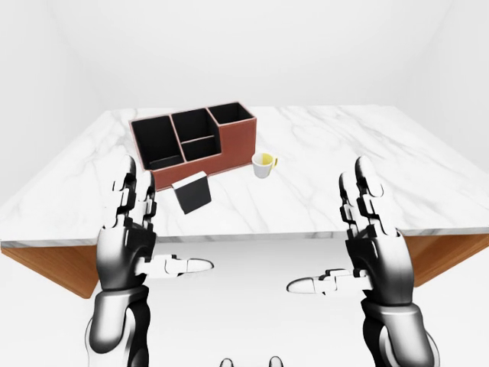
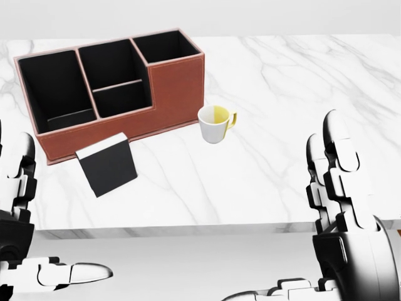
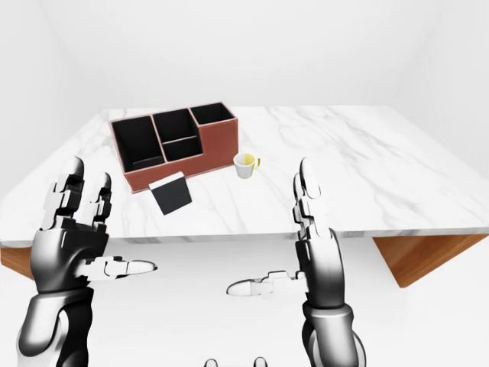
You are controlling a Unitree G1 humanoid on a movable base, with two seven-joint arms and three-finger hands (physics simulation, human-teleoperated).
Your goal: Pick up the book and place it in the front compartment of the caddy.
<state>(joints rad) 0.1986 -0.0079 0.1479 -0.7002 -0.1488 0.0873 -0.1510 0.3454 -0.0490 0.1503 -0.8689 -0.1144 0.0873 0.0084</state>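
book (image 2: 108,164): black slab, tilted on marble desk (image 2: 282,106), well beyond my fingers (image 1: 128,187)
caddy (image 2: 106,81): brown, boxy
hands: left hand (image 1: 126,241) and right hand (image 1: 374,245) both spread, empty

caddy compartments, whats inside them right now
The caddy shows four black-lined compartments, and every part in view looks empty. The floors of the compartments are partly hidden by the walls, so something small and flat there cannot be ruled out. The book stands outside, on the table.

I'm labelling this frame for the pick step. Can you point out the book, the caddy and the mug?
book (image 2: 108,166): head view, middle of its dark cover.
caddy (image 2: 177,88): head view, brown outer wall on its right part.
mug (image 2: 213,128): head view, white outer side of the cup.
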